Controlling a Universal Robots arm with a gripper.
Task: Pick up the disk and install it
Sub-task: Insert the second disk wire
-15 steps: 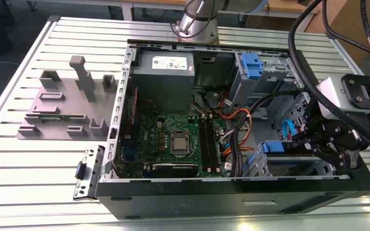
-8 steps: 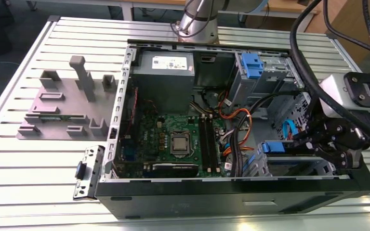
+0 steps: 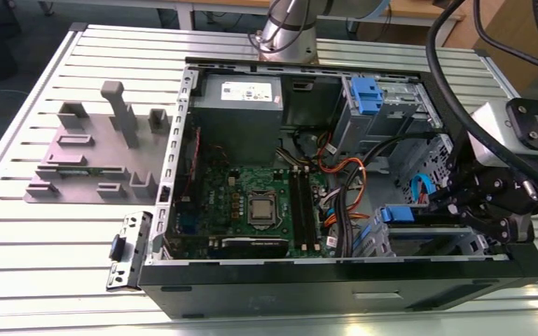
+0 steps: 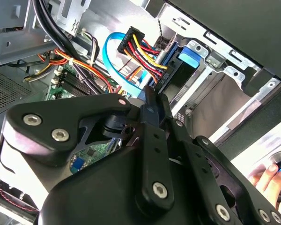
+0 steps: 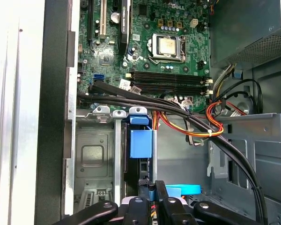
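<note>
Hovering at the open computer case (image 3: 344,276) on the exterior view's right, the gripper (image 3: 470,210) hangs over the drive bays at the case's near right corner. The disk (image 3: 402,215) sits there, its blue caddy showing at the mouth of the lower bay, just beside the gripper and to its left in that view. In the first wrist view the disk (image 5: 141,143) stands on edge in its slot, its long axis running down into the metal bay (image 5: 91,154), with the gripper (image 5: 152,194) directly in line with its near end. The fingers (image 5: 160,197) there appear drawn close together over the disk's end and its cable plugs, though whether they pinch anything cannot be told. The second wrist view shows the gripper (image 4: 147,101) poised by the bundle of coloured power wires (image 4: 140,54) and a light-blue data cable (image 4: 113,65) that reach the drive. A second blue caddy (image 3: 367,94) rests in the far bay, well apart. A grey fixture (image 3: 96,150) lies on the slatted table (image 3: 26,259) to the left.
</note>
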